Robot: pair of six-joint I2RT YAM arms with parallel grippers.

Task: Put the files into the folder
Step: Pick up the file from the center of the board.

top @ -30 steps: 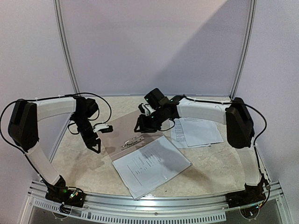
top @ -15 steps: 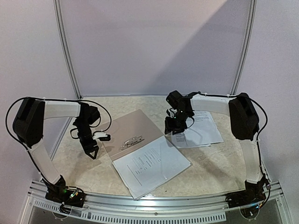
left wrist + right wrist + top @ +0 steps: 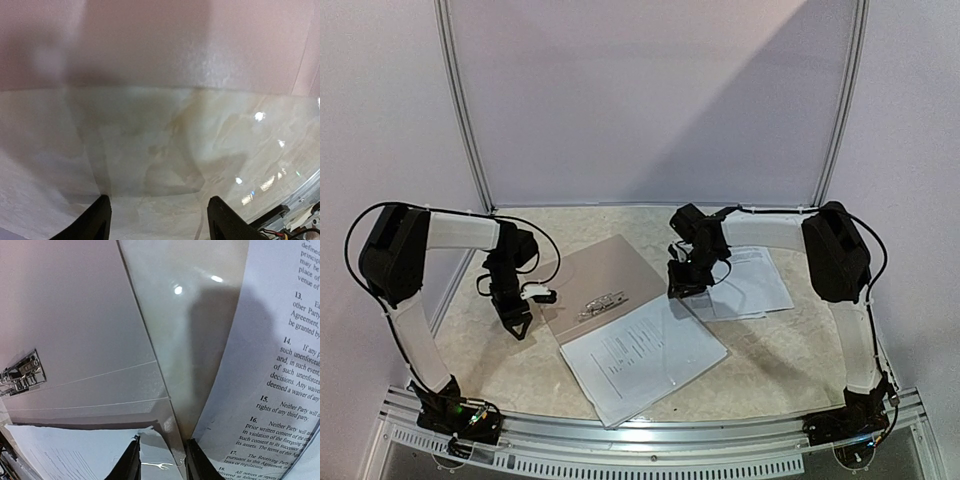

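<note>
1. Setting: a beige marbled surface [image 3: 510, 375] enclosed by pale lilac wall panels [image 3: 650, 100], with an aluminium rail [image 3: 650, 440] along its near edge.
2. Right tool [image 3: 681, 288]: it points down at the narrow strip of bare surface between the folder and the loose files. In the wrist view its fingers [image 3: 131, 462] stand close together with only a slim gap. The folder's corner edge runs toward that gap, but it cannot be told whether anything is pinched.
3. The folder [image 3: 605, 270]: taupe, lying open and flat near the middle of the surface, just left of the right tool. The long axis of its bare panel runs from near-left to far-right. The open spread as a whole extends from far-left to near-right. A metal clip [image 3: 602, 301] sits on the inner face, near the middle of the spread.
4. Sleeved sheet [image 3: 645, 355]: a white printed page with a glossy cover, resting on the folder's near half. Its long axis is parallel to the bare panel's, and one corner points toward the rail.
5. Loose files [image 3: 755, 280]: printed sheets lying flat and slightly fanned on the surface, right of the right tool. The wrist view shows numbered clauses in black text.
6. Left tool [image 3: 520, 322]: it points down just beside the folder's left edge. Its fingers [image 3: 97, 222] are spread wide with only bare surface between them.
</note>
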